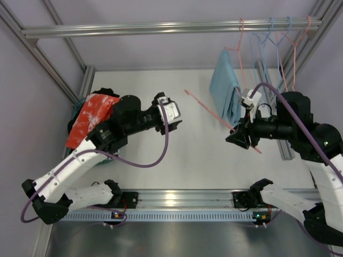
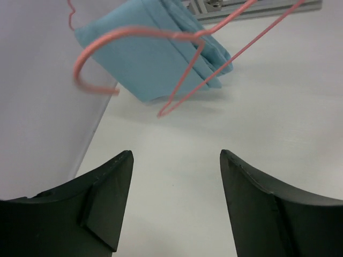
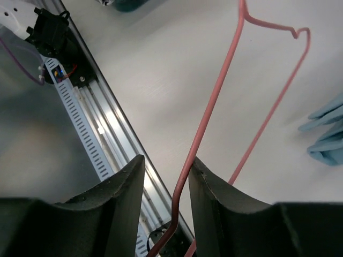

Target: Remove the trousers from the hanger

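Observation:
The orange-red trousers with white blotches lie in a heap at the table's left edge, on a dark garment that mostly hides behind my left arm. My left gripper hovers over the table's middle, open and empty. My right gripper holds a bare pink wire hanger by its near corner, edge-up above the table. In the right wrist view the hanger wire runs between the narrowly parted fingers, against the right one. The hanger also shows in the left wrist view.
A folded light-blue cloth hangs on another pink hanger from the overhead rail, and also shows in the left wrist view and the right wrist view. Several bare blue and pink hangers hang at the rail's right end. Frame posts stand at both sides.

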`<state>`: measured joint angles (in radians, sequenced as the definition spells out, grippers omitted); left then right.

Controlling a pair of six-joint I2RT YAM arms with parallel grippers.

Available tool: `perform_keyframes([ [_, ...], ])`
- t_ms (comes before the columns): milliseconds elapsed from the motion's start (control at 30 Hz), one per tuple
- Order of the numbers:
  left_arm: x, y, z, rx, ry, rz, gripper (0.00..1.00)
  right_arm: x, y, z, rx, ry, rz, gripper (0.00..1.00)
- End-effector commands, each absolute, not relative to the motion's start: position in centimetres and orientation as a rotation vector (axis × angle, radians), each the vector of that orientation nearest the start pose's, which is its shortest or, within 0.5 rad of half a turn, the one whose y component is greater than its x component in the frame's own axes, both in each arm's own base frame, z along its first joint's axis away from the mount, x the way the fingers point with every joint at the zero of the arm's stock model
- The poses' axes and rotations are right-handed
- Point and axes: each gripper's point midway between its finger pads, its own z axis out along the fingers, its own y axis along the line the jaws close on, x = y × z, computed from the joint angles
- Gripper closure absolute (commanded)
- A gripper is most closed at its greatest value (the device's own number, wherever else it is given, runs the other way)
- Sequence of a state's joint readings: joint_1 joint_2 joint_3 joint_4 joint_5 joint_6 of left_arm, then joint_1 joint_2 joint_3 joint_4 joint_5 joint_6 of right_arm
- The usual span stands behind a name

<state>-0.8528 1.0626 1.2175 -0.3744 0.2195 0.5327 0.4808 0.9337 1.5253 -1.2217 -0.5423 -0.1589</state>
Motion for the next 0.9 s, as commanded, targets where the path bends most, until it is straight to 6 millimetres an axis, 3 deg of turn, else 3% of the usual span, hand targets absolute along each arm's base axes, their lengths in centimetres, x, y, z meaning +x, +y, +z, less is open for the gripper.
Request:
perform_keyframes([
  [0,22.3,-27.2,41.4,1.076,1.237,-0.579,0.26,13.4,15.6,37.2,-0.902,1.849,0.725,1.0],
  [33,22.3,-26.9,42.7,1.048,1.224,-0.594,0.26,13.1,15.3,37.6,-0.882,1.831,0.72,1.0],
  [200,22.7,-25.6,44.7,0.956,1.227,-0.619,0.25,12.3,14.6,38.8,-0.813,1.79,0.741,1.0],
  [333,22.8,-25.1,44.5,0.903,1.26,-0.629,0.25,11.1,13.9,41.3,-0.747,1.726,0.746,1.0],
  [400,22.7,-24.7,44.3,0.878,1.272,-0.628,0.24,10.2,13.5,41.5,-0.733,1.713,0.737,1.0],
  [467,21.9,-25.2,42.3,0.965,1.285,-0.656,0.23,9.9,13.4,39.6,-0.742,1.772,0.749,1.0],
  [500,20.4,-25.9,40.5,1.08,1.274,-0.712,0.23,9.6,13.2,37.7,-0.773,1.843,0.754,1.0],
  [533,20.1,-25.8,38.9,1.121,1.307,-0.71,0.23,9.7,13.1,35.5,-0.782,1.929,0.758,1.0],
  [600,19.5,-26.1,35.4,1.261,1.382,-0.725,0.22,10.8,12.6,34.0,-0.764,1.993,0.716,0.97],
  [633,18.5,-26.3,33.7,1.436,1.311,-0.709,0.24,10.3,12.6,33.6,-0.866,1.983,0.699,0.92],
  [667,17.4,-25.3,30.6,1.531,1.416,-0.729,0.24,10.6,12.5,33.5,-0.887,1.994,0.672,0.72],
  [767,17.0,-23.7,26.1,1.699,1.474,-0.653,0.24,12.2,11.6,32.5,-0.877,2.068,0.59,0.37],
  [867,17.2,-21.4,22.4,1.909,1.447,-0.486,0.28,13.4,11.2,31.3,-0.91,2.109,0.534,0.23],
])
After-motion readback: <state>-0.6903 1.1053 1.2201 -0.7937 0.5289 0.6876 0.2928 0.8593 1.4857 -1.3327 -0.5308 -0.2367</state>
